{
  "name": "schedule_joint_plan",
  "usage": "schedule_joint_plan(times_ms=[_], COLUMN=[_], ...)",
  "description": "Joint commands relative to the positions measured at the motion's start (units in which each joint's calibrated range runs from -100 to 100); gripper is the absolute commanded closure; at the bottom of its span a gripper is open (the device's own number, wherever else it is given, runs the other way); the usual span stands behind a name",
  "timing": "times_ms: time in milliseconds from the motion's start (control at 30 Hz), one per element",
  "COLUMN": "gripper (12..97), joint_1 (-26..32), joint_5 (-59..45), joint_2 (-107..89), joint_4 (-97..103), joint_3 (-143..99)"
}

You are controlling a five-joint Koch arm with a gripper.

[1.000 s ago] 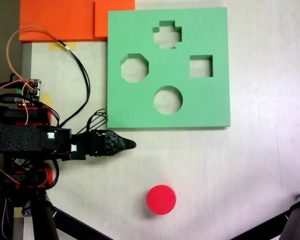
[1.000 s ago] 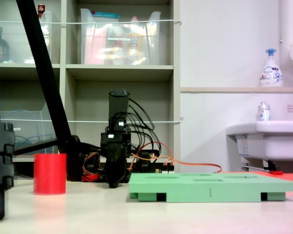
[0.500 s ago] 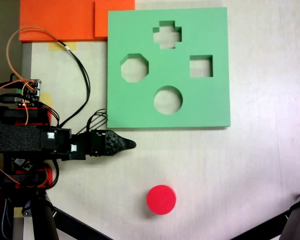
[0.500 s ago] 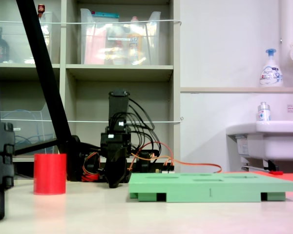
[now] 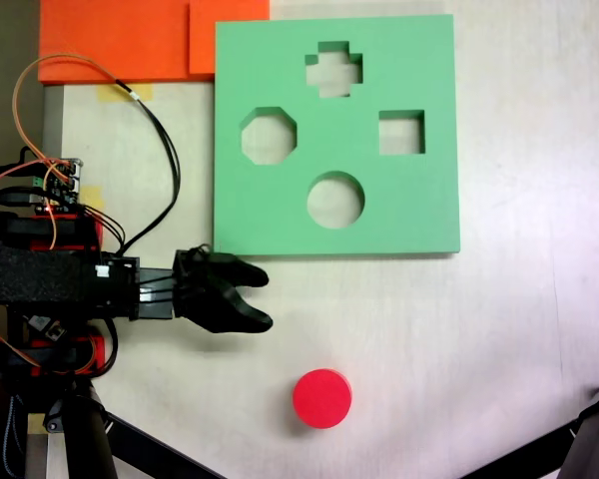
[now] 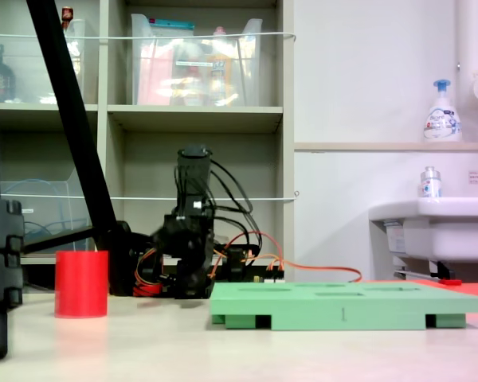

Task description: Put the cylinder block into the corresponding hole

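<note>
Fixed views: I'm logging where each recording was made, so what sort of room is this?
Probably a lab or workshop room: shelves with storage bins, a sink with a soap bottle.

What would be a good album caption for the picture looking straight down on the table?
Open gripper beside a red cylinder block, its round hole waiting in the green foam board.

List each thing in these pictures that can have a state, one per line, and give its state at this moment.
tool: open, empty, low over the table beside the board.
red cylinder block: upright on the table, free, outside the board.
round hole: empty.
octagonal hole: empty.
square hole: empty.
cross hole: empty.
green board: flat on the table.
</note>
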Motion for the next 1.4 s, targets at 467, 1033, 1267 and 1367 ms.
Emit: schedule_joint_plan(times_ms=[467,1033,1267,1367], gripper=[39.5,19.1,19.2,19.3], joint_1=[-1.61,-6.06,-9.72,-10.55], joint_5=[19.10,19.63,21.44,21.98], joint_2=[-0.55,68.45,85.77,91.07], joint_4=[22.99,68.82,68.82,68.82], joint_3=[-0.98,4.50,16.17,21.25])
